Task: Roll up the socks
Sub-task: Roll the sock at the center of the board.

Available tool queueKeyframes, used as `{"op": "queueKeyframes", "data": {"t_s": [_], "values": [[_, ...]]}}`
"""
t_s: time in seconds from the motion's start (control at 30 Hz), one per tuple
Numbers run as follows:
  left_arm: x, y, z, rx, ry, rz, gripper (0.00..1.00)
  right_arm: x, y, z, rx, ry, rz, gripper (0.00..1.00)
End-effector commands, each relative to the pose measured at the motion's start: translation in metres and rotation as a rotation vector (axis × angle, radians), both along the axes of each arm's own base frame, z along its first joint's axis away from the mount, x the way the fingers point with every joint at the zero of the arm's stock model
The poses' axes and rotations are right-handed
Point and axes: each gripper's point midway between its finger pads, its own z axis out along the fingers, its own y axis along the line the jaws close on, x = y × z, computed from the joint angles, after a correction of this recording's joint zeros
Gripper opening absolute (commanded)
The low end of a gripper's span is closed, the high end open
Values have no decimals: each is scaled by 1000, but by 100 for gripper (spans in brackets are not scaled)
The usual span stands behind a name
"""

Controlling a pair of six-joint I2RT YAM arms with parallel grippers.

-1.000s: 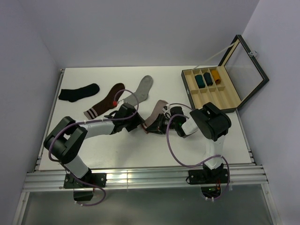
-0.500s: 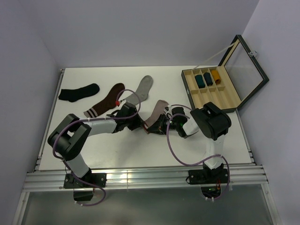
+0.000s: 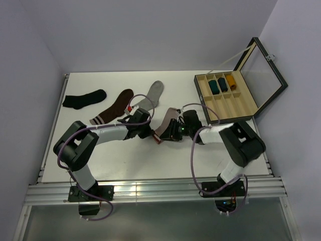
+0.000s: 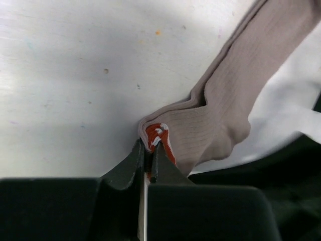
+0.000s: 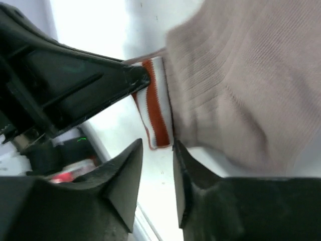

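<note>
Left gripper: clenched, fingertips pinched on the folded red-and-white cuff of the pink sock.

Right gripper: jaws parted by a narrow gap, the cuff's end just beyond the tips, nothing clamped. It faces the left gripper across the cuff.

Pink sock: near the middle of the white table, between the two grippers, cuff end doubled over, foot running away toward the far right.

Grey sock: flat, farther back, apart from the pink one.

Brown sock and black sock: flat, to the far left.

Wooden box: far right, lid raised, three rolled socks in the rear compartments.
</note>
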Motion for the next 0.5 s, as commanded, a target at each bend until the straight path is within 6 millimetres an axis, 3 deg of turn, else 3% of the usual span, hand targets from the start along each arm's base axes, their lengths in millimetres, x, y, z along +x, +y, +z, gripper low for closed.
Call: {"op": "queueKeyframes", "data": {"t_s": [0.0,0.13,0.27,0.47], "values": [[-2,21,-4,142,10,-1,1,14,-13,18,-254,-252,11,40],[-5,23,-3,175,20,-14,0,18,-12,30,-416,-441,11,44],[-8,20,-5,196,31,-36,0,18,7,43,-464,-617,47,46],[-7,17,-4,195,34,-41,0,13,28,41,-526,-735,85,49]]}}
